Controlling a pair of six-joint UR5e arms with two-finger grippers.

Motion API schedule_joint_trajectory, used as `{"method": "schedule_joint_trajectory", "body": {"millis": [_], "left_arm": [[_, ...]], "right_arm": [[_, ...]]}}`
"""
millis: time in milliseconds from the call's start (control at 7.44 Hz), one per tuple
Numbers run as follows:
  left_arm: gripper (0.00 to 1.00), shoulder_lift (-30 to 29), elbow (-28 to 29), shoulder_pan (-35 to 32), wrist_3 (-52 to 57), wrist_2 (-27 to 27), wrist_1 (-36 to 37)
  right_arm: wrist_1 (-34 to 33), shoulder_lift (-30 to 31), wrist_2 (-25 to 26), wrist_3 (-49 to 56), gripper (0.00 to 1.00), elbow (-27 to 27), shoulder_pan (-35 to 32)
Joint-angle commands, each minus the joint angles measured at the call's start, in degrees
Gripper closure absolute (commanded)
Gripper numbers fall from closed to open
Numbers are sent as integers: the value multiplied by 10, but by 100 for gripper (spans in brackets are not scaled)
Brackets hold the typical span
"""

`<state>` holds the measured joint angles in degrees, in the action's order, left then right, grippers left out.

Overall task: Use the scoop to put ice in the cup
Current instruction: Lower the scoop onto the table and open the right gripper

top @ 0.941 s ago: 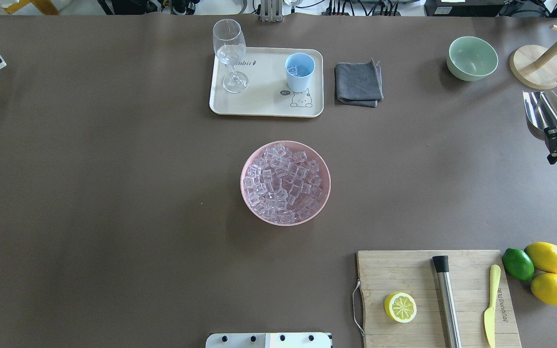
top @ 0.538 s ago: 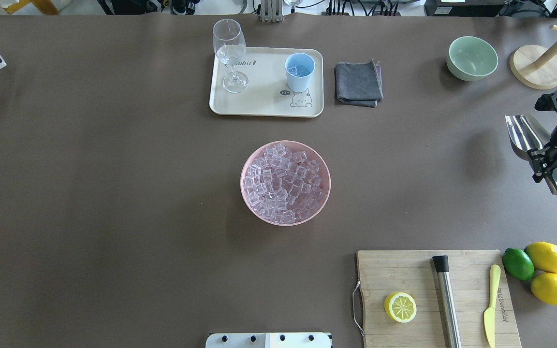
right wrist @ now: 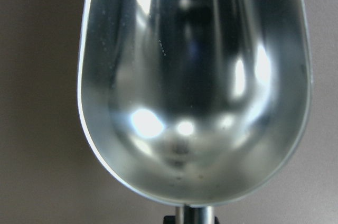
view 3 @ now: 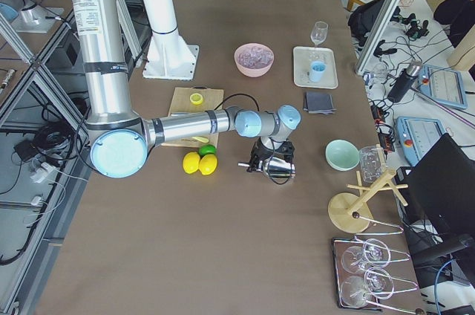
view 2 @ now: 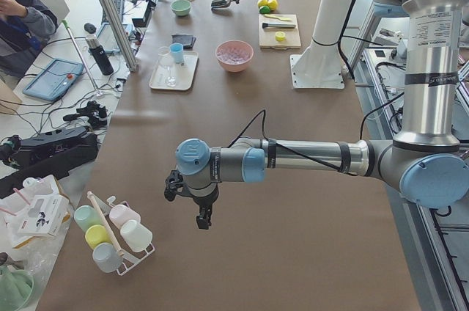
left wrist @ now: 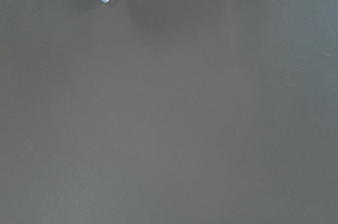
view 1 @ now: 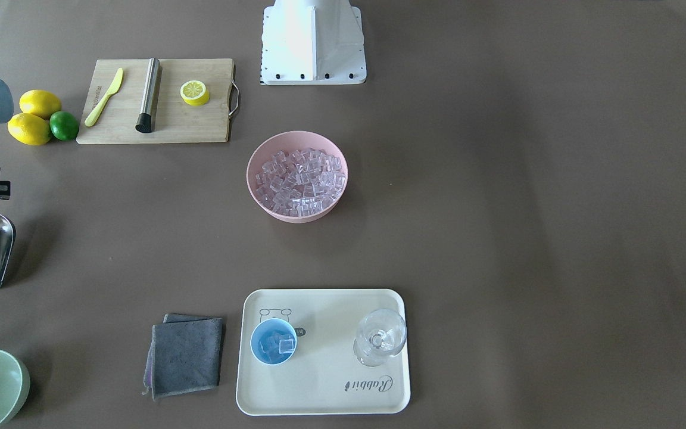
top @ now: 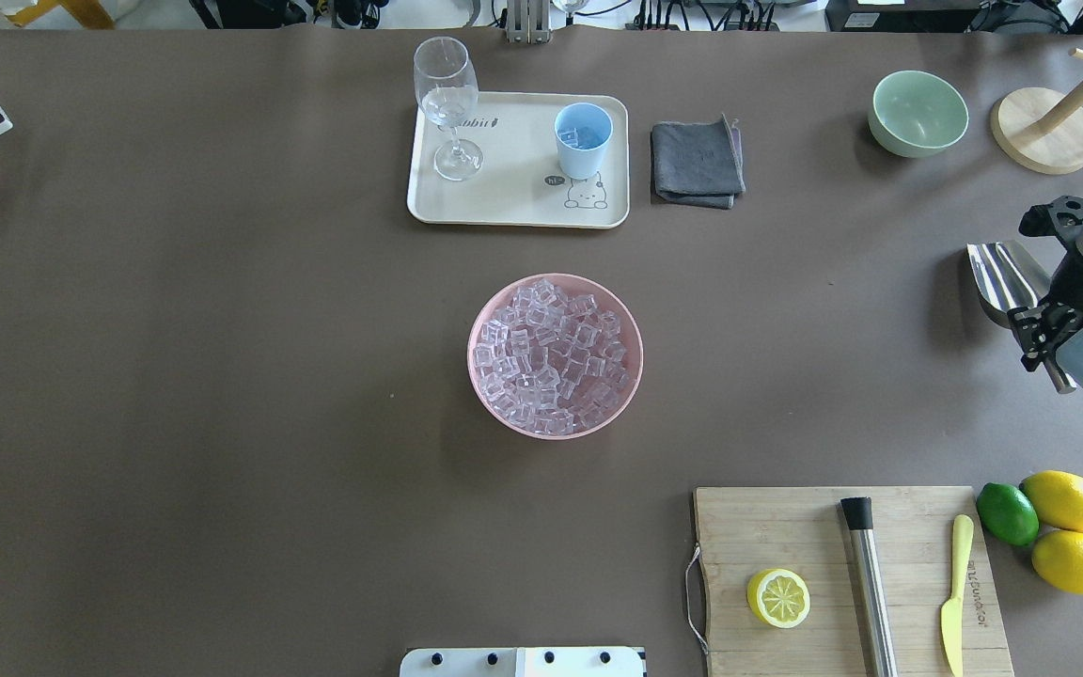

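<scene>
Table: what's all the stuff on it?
cream tray: one, cream, far middle
small light-blue cup: one, blue, on tray
clear stemmed glass: one, see-through, on tray
round pink bowl: one, pink, brown table middle
clear ice cubes: many, see-through, in pink bowl, few in cup
folded grey cloth: one, grey, beside tray
pale green bowl: one, green, far right
wooden stand: one, tan, far right
wooden chopping board: one, tan, near right
half lemon, black-ended steel cylinder, yellow plastic knife: one each, on board
whole lemons: two, yellow, with one green lime, beside board
shiny steel scoop: one, silver, empty, right edge
right pincer: one, black, shut on scoop
left pincer: one, black, over table's left end, grip unclear
</scene>
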<state>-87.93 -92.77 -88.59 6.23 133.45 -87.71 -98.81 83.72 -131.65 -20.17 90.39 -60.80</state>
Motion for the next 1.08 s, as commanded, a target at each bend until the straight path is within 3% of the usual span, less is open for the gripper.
{"method": "schedule_joint_trajectory", "body": {"millis": [0, 269, 538, 941], "left_arm": [[2, 1, 3, 0, -1, -1, 2], [2, 2, 6, 0, -2, -1, 3], [2, 2, 8, 0, -29, 1, 3], [2, 2, 8, 0, -55, 0, -1]], "right_arm": [[2, -3, 0, -43, 55, -6, 11], [2, -1, 1, -43, 1, 6, 10], [3, -2, 3, -41, 1, 17, 6], [33, -14, 8, -39, 1, 25, -114]]}}
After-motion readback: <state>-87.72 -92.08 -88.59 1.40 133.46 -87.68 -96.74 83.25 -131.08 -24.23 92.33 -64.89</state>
